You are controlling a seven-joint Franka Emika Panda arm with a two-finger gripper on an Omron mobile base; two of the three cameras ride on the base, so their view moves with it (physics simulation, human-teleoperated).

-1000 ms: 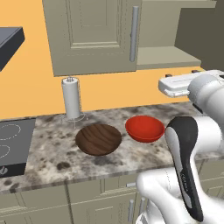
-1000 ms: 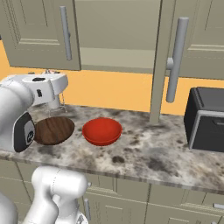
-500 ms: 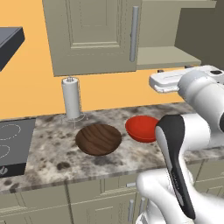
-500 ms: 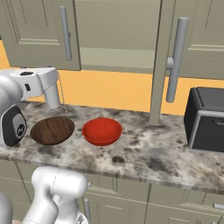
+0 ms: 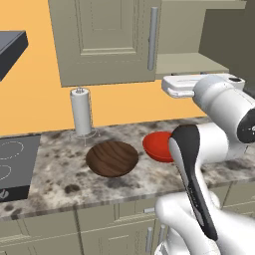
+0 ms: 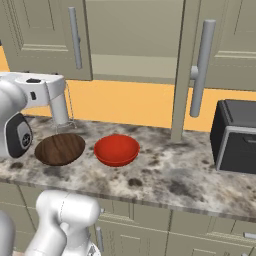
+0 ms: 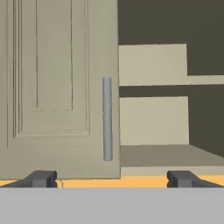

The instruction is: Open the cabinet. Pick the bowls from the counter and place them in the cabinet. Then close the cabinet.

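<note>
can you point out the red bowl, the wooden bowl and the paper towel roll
red bowl (image 6: pixel 116 149): right base view, on its inside bottom
wooden bowl (image 5: pixel 112 158): left base view, middle of its wood-grain top
paper towel roll (image 5: pixel 81 111): left base view, on the white side of the upright roll

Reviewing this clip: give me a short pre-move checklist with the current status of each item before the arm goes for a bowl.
1. Cabinet right door swung open, interior reachable: ok.
2. Left door opened too: not ok, it is shut, handle facing the hand camera.
3. Claw open and empty: ok, fingertips stand wide apart with nothing between them.
4. Brown bowl upright on the counter: ok.
5. Red bowl upright on the counter, apart from the brown one: ok.
6. Claw lined up over a bowl: not ok, it faces the cabinet, well above the counter.
</note>
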